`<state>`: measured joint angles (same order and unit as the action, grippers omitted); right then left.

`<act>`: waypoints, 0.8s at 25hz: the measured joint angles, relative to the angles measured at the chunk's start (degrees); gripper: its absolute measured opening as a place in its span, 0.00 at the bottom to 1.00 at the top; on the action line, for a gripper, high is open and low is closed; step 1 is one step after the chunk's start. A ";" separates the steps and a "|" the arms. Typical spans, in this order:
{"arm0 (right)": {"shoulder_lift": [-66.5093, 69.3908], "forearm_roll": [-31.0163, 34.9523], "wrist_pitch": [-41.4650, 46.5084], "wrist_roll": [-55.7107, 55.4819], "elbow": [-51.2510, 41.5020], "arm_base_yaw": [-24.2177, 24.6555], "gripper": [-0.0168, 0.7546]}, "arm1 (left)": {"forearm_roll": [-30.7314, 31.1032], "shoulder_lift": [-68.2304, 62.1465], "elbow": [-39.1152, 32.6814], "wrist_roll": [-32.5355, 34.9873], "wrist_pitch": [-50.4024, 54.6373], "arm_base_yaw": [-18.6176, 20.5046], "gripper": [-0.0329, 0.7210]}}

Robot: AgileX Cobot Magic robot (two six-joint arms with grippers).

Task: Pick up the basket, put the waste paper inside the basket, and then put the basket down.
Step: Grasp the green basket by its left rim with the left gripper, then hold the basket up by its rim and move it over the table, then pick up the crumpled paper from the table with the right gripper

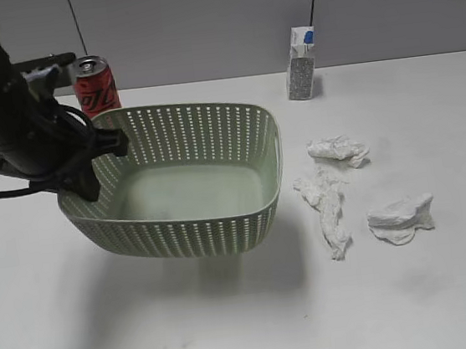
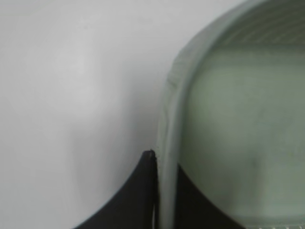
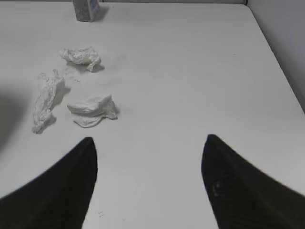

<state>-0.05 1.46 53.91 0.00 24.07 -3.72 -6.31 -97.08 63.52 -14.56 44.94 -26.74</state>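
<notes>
The pale green basket (image 1: 246, 215) hangs tilted above the table, its shadow below it. My left gripper (image 1: 90, 178) is shut on the basket's left rim; the left wrist view shows the rim (image 2: 167, 143) pinched between the two black fingers (image 2: 164, 164). Three white waste paper wads lie right of the basket: a small one (image 1: 338, 149), a long twisted one (image 1: 326, 202) and a flat one (image 1: 399, 217). They also show in the right wrist view: the small one (image 3: 82, 57), the long one (image 3: 45, 100), the flat one (image 3: 92, 109). My right gripper (image 3: 148, 143) is open and empty, above bare table; it is out of the exterior view.
A red soda can (image 1: 94, 85) stands behind the basket's left end. A small white-grey carton with a blue cap (image 1: 301, 63) stands at the back, also in the right wrist view (image 3: 86, 9). A grey wall runs behind the table.
</notes>
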 joint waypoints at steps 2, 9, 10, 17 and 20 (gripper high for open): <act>2.22 0.59 -1.46 0.00 0.61 0.00 0.70 | 1.08 2.30 -0.13 0.00 1.66 0.00 0.04; 25.36 6.33 -11.51 6.14 4.04 0.00 0.70 | 1.72 6.62 -4.97 0.00 0.56 0.00 0.04; 29.49 7.34 -12.02 7.40 5.37 0.00 0.70 | 1.55 6.68 -6.29 0.00 0.03 0.00 0.04; 62.70 17.12 -13.52 16.73 16.37 -0.06 0.70 | -0.01 6.68 -10.66 0.00 -3.19 0.00 0.04; 75.61 19.58 -14.78 19.33 19.84 -1.80 0.69 | -0.22 6.68 -10.66 0.00 -4.57 0.00 0.04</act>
<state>75.56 21.04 39.13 19.33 43.92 -5.52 -6.52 -90.40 52.87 -14.56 40.38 -26.74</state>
